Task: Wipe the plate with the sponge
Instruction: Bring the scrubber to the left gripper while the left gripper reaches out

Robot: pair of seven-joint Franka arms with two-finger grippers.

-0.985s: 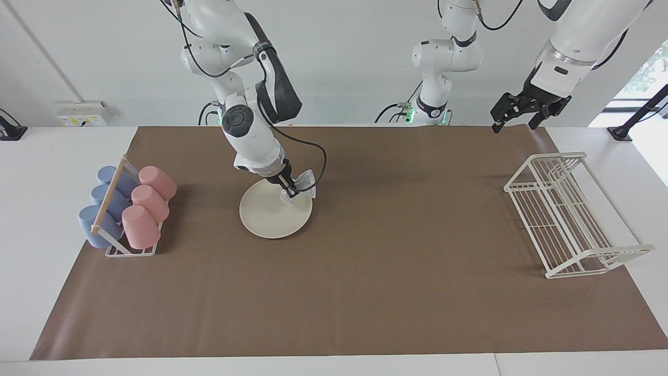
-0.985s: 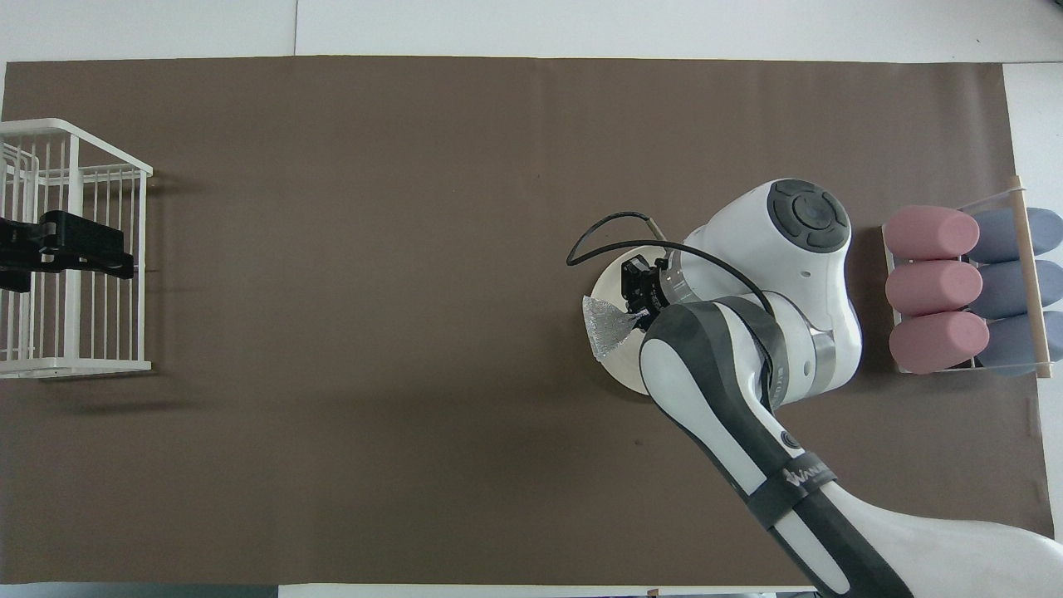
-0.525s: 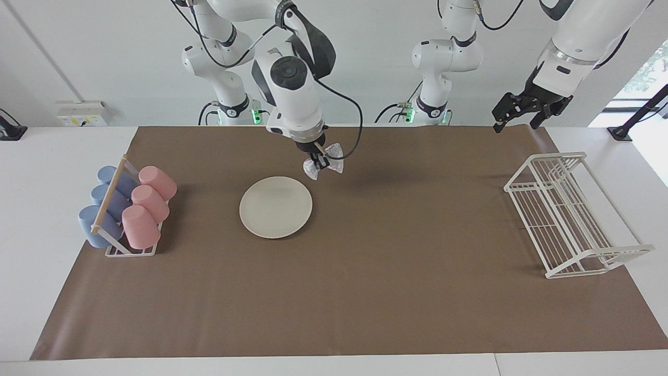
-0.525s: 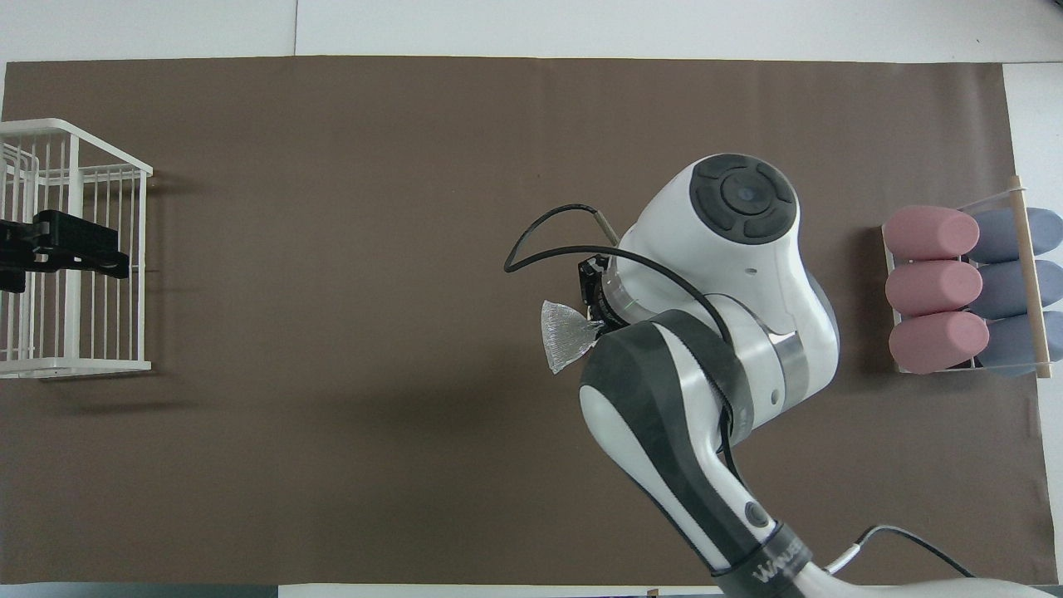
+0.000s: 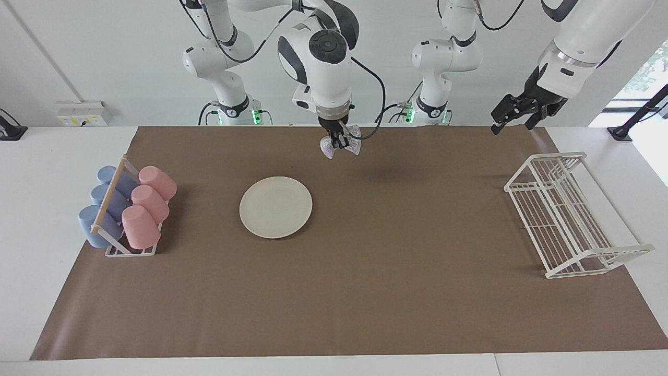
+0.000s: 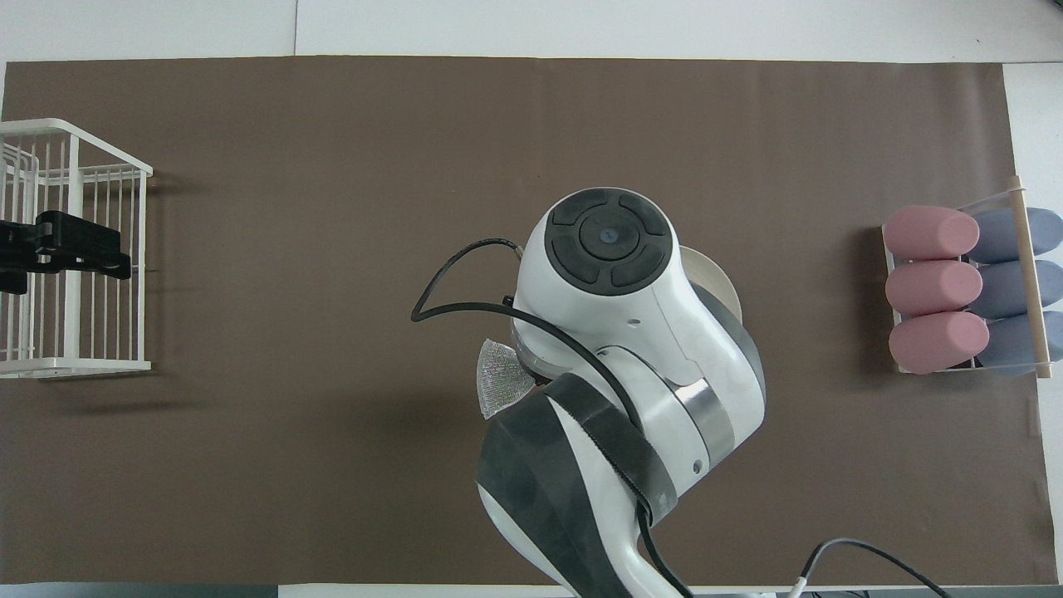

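A plain brown mat covers the white bench. On the mat lies the matte cream-white plate. Beside the plate, toward the right arm's end, stand three pink cups and three blue cups. The sponge is glittery silver-white; the wire rack is white.

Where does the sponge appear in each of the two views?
Facing view: sponge top centre, held in the right gripper above the brown mat.
Overhead view: sponge lower centre, partly under the right arm.
Shared landmark: plate, beside it away from the cup rack.

bright, even light; soft shadows
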